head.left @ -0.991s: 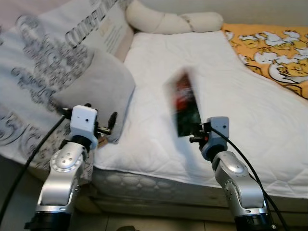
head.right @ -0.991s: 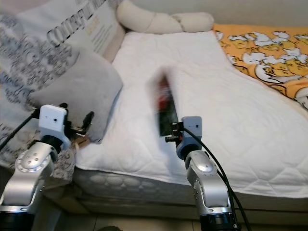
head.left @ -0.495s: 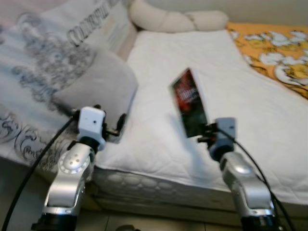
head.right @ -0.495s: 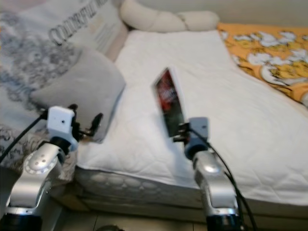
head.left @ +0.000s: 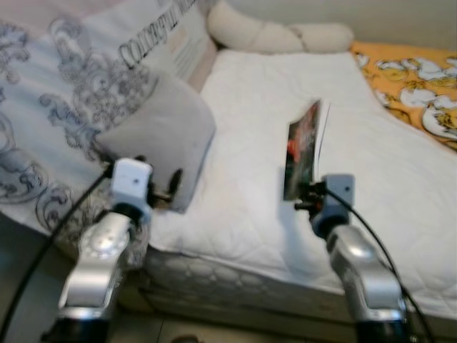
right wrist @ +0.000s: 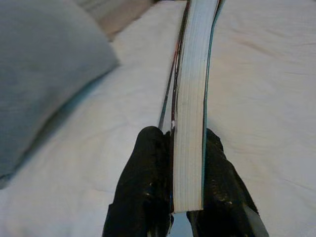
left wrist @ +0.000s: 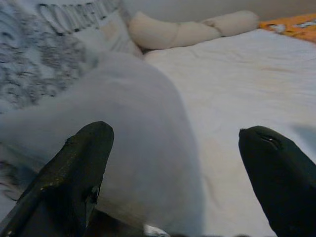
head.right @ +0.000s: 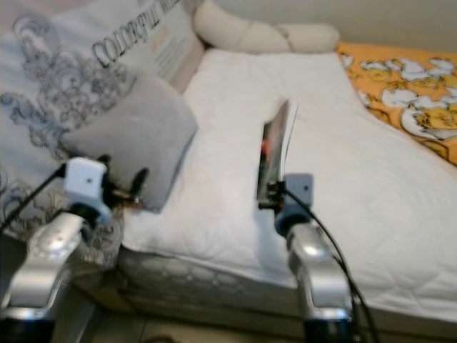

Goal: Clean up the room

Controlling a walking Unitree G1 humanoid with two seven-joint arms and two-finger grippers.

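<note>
A book [head.left: 303, 148] with a dark red and green cover stands upright above the white bed [head.left: 257, 107], pinched at its lower edge by my right gripper [head.left: 298, 200]. In the right wrist view the book [right wrist: 192, 94] shows its white page edge between the two black fingers [right wrist: 145, 182], which are shut on it. My left gripper [head.left: 173, 187] hangs open at the bed's left front edge, right in front of a grey pillow [head.left: 161, 136]. In the left wrist view the spread fingers [left wrist: 74, 173] frame that grey pillow [left wrist: 128, 148].
A large patterned white cushion [head.left: 71, 93] leans behind the grey pillow. A cream bolster [head.left: 278, 36] lies across the head of the bed. An orange duck-print cover [head.left: 414, 78] spreads at the right. The mattress front edge [head.left: 235, 279] runs just before my arms.
The book has turned from facing me to nearly edge-on and stands more upright in my right gripper. The camera has shifted, sliding the scene slightly right. The left gripper stays by the grey pillow.
</note>
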